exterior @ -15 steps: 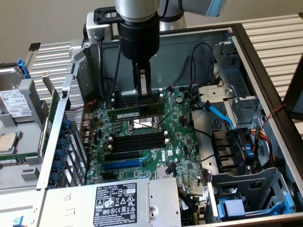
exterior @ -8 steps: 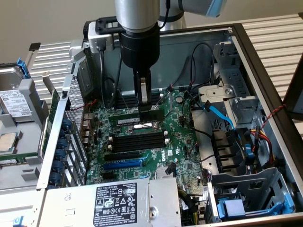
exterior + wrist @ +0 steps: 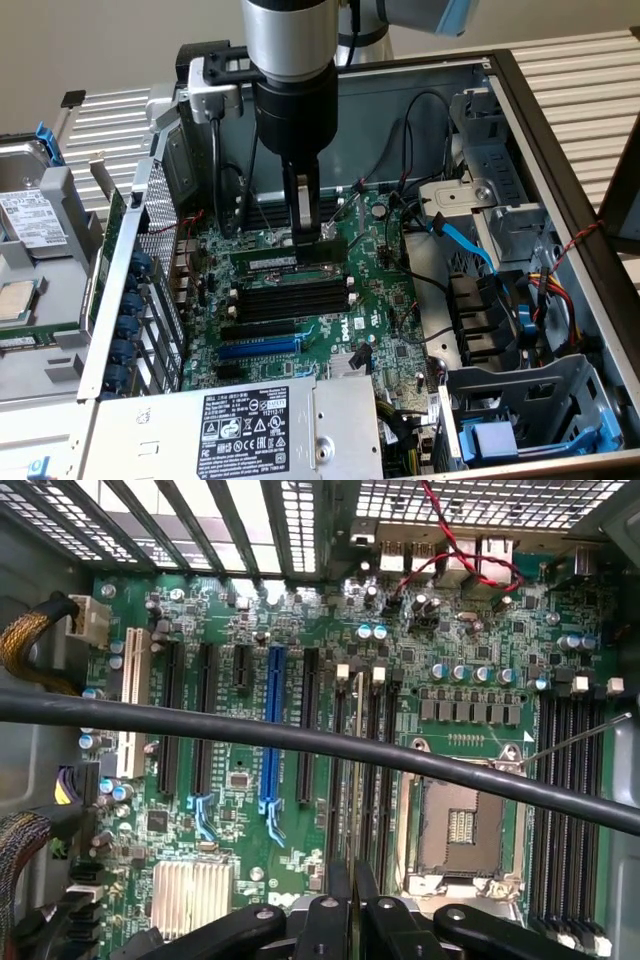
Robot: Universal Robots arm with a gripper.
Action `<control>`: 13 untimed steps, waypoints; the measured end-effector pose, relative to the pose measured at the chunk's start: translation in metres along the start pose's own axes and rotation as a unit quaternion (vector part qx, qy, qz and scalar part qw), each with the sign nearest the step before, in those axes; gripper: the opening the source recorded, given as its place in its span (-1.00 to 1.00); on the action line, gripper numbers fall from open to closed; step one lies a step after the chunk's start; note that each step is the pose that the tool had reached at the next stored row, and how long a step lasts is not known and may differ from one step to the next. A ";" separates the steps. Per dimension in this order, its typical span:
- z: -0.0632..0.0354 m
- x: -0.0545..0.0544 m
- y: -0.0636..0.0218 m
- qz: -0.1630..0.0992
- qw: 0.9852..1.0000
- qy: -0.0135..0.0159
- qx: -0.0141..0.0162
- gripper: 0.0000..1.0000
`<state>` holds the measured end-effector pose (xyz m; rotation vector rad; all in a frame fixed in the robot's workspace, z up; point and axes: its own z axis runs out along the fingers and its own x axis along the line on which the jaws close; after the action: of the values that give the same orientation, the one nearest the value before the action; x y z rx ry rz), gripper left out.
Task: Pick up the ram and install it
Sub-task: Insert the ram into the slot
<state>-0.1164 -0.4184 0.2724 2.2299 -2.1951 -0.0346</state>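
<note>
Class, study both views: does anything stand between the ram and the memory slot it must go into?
Nothing visible does. The gripper holds the ram right at the black memory slots, with no part between. The black cable across the wrist view hangs nearer the camera, not at the slots.

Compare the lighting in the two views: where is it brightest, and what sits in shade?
Exterior view: daylight falls brightly on the slatted surface, while the motherboard lies in dimmer shade. Wrist view: light through the slotted case wall washes out to white, and the heatsink gleams.
</note>
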 end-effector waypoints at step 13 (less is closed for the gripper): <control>0.0220 0.000 0.0005 0.001 1.000 0.000 0.000 -0.73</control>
<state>-0.1174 -0.4185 0.2505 2.2267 -2.1983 -0.0346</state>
